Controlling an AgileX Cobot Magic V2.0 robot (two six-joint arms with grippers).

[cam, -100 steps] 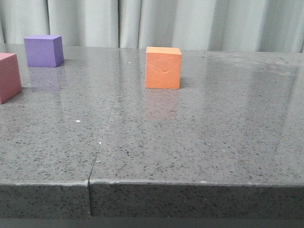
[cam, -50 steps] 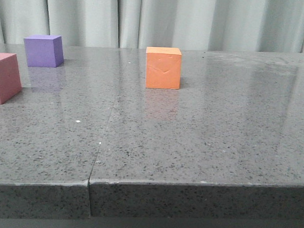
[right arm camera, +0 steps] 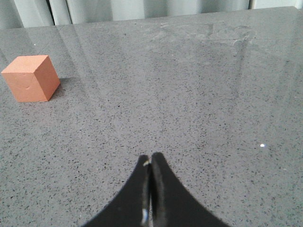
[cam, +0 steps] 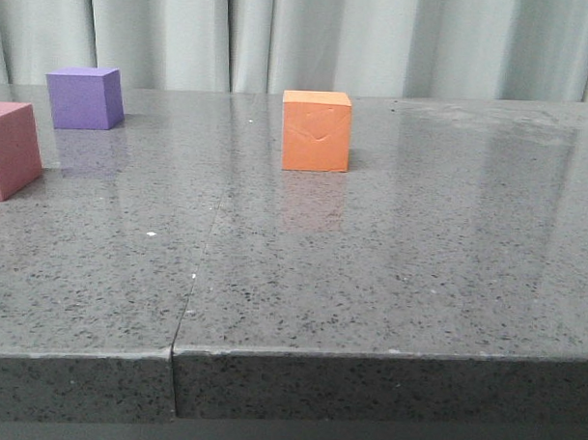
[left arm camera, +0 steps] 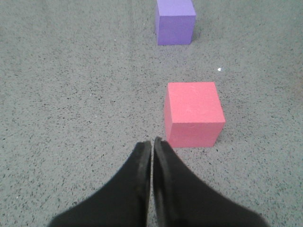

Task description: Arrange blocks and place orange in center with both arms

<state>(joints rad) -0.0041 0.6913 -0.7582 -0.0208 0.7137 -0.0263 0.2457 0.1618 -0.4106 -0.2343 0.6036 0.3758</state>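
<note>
The orange cube (cam: 316, 131) with a curved dent on its front face stands near the table's middle, toward the back; it also shows in the right wrist view (right arm camera: 31, 78). The purple cube (cam: 83, 98) stands at the back left and the pink-red cube (cam: 10, 150) at the left edge. In the left wrist view my left gripper (left arm camera: 152, 143) is shut and empty, just short of the pink-red cube (left arm camera: 193, 114), with the purple cube (left arm camera: 174, 21) beyond. My right gripper (right arm camera: 150, 159) is shut and empty over bare table, well apart from the orange cube. Neither arm shows in the front view.
The grey speckled table (cam: 389, 272) has a seam (cam: 201, 265) running front to back left of the middle and a front edge close to the camera. A pale curtain (cam: 397, 40) hangs behind the table.
</note>
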